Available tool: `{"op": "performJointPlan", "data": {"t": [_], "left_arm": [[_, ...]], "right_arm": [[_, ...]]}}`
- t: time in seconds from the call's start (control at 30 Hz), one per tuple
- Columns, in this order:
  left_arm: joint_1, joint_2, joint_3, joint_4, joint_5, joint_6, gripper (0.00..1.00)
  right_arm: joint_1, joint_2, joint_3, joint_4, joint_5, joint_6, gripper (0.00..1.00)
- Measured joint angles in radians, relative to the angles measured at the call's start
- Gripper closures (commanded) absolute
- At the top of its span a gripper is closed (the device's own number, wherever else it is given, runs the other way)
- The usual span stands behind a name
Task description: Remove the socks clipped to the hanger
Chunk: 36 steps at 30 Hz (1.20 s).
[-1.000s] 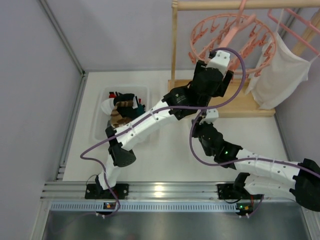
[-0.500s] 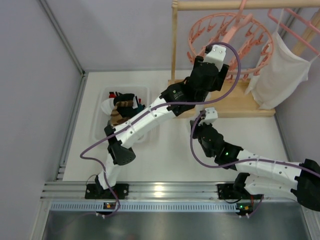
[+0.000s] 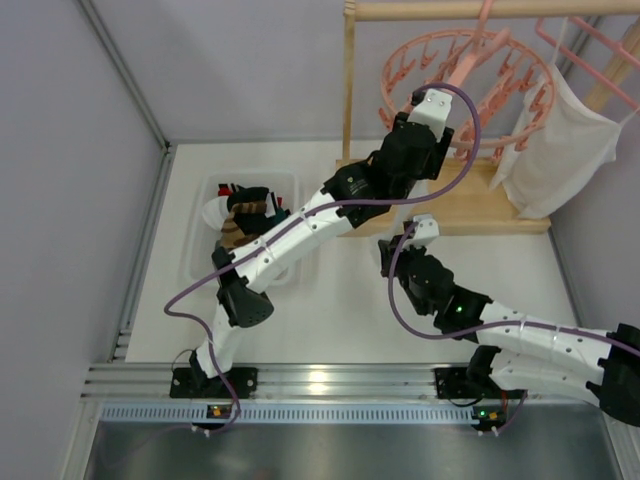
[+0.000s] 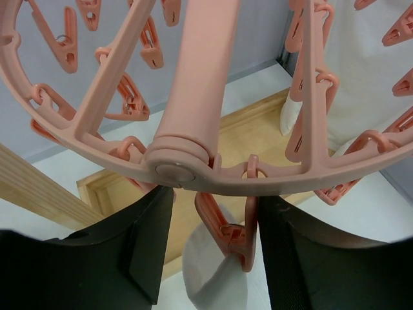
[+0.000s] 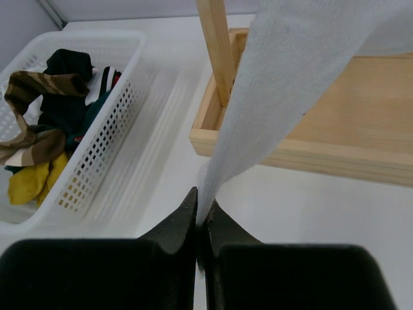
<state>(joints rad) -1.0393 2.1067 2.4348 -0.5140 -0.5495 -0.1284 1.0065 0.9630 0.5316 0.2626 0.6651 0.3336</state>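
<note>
Grey-walled booth, white table point(image 3: 340, 320), photographed from overhead and from both wrists. Hung from a wooden rail point(image 3: 420, 11) at the far right: round pink peg hanger point(image 4: 184, 158), with a large white garment point(image 3: 560, 140) just beside it. Stood beneath both: boxy wooden base point(image 5: 335, 129) of the rack.

Held high at the near rim of the ring with the left gripper point(image 4: 214, 258), jaws parted around a single pink peg point(image 4: 226, 226). Sat against or almost against the peg with one black finger point(image 4: 290, 258); stood visibly clear of it with the other. Not clamped on anything. Clipped in that peg, directly below the rim: top of a white sock point(image 4: 216, 287). Dangled all round the rim: other pegs point(image 4: 151, 45), spokes running in to the hub.

Pinched low on the white sock with the right gripper point(image 5: 200, 205), fingers pressed together flat on the ribbed fabric. Drawn taut from that grip up and to the right, across the front of the wooden upright point(image 5: 213, 45) and the base. Seen from overhead, parked just in front of the rack base, almost under the left wrist.

Rested well to the left on the table: white plastic basket point(image 5: 103, 135). Heaped inside: loose socks point(image 5: 39, 129), brown-striped, black, mustard yellow, with a glimpse of teal and red. Lay apart from the hanger, clipped to nothing.
</note>
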Motion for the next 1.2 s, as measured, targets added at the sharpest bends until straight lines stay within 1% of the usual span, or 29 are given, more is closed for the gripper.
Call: {"op": "performJointPlan", "data": {"t": [0.1, 0.17, 0.2, 0.33, 0.4, 0.43, 0.5, 0.6, 0.67, 0.73, 0.77, 0.8, 0.83, 0.93, 0.97, 1.07, 1.13, 1.17, 1.2], "left_arm": [[0.004, 0.001, 0.000, 0.002, 0.014, 0.000, 0.43], [0.004, 0.002, 0.000, 0.006, 0.022, -0.001, 0.46], [0.004, 0.002, 0.000, 0.006, 0.026, -0.001, 0.50], [0.003, 0.006, 0.000, 0.014, 0.042, -0.004, 0.52], [0.004, 0.008, 0.000, 0.016, 0.048, -0.008, 0.58], [0.004, 0.010, 0.000, 0.018, 0.049, -0.010, 0.64], [0.004, 0.013, 0.000, 0.024, 0.054, -0.017, 0.69], [0.004, 0.013, 0.000, 0.027, 0.053, -0.026, 0.80], [0.004, 0.013, 0.000, 0.029, 0.049, -0.027, 0.83], [0.004, 0.013, 0.000, 0.029, 0.045, -0.027, 0.83], [0.004, 0.013, 0.000, 0.029, 0.044, -0.027, 0.82], [0.004, 0.013, 0.000, 0.029, 0.044, -0.027, 0.77], [0.004, 0.013, -0.001, 0.029, 0.044, -0.026, 0.66], [0.004, 0.013, -0.018, 0.039, 0.037, -0.027, 0.50], [0.004, 0.013, -0.027, 0.045, 0.035, -0.032, 0.43], [0.004, 0.006, -0.072, 0.050, 0.031, -0.043, 0.39], [0.004, -0.006, -0.113, 0.049, 0.024, -0.051, 0.33], [0.004, -0.015, -0.139, 0.049, 0.018, -0.056, 0.29], [0.004, -0.024, -0.158, 0.048, 0.012, -0.060, 0.18]], "right_arm": [[0.001, -0.006, 0.000, 0.002, -0.018, 0.000, 1.00], [0.001, -0.006, 0.000, 0.003, -0.029, 0.000, 1.00], [0.001, -0.006, 0.000, 0.003, -0.033, 0.000, 1.00], [0.001, -0.006, -0.001, 0.003, -0.043, 0.000, 1.00], [0.001, -0.006, -0.001, 0.003, -0.047, -0.001, 1.00], [0.001, -0.006, -0.001, 0.003, -0.048, -0.001, 1.00], [0.001, -0.006, -0.002, 0.004, -0.050, -0.001, 1.00], [0.001, -0.006, -0.006, 0.006, -0.055, -0.001, 1.00], [0.002, -0.007, -0.015, 0.006, -0.057, -0.001, 1.00], [0.002, -0.008, -0.026, 0.006, -0.057, -0.001, 1.00], [0.002, -0.013, -0.033, 0.005, -0.060, 0.000, 1.00], [0.002, -0.020, -0.042, 0.006, -0.061, 0.000, 1.00], [0.002, -0.027, -0.050, 0.006, -0.063, 0.001, 1.00], [0.004, -0.071, -0.095, 0.000, -0.068, 0.008, 1.00], [0.005, -0.092, -0.109, -0.002, -0.071, 0.009, 1.00], [0.005, -0.161, -0.148, -0.011, -0.087, 0.011, 1.00], [0.006, -0.209, -0.164, -0.022, -0.094, 0.011, 1.00], [0.006, -0.223, -0.166, -0.028, -0.095, 0.011, 1.00], [0.006, -0.237, -0.166, -0.031, -0.096, 0.011, 1.00]]}}
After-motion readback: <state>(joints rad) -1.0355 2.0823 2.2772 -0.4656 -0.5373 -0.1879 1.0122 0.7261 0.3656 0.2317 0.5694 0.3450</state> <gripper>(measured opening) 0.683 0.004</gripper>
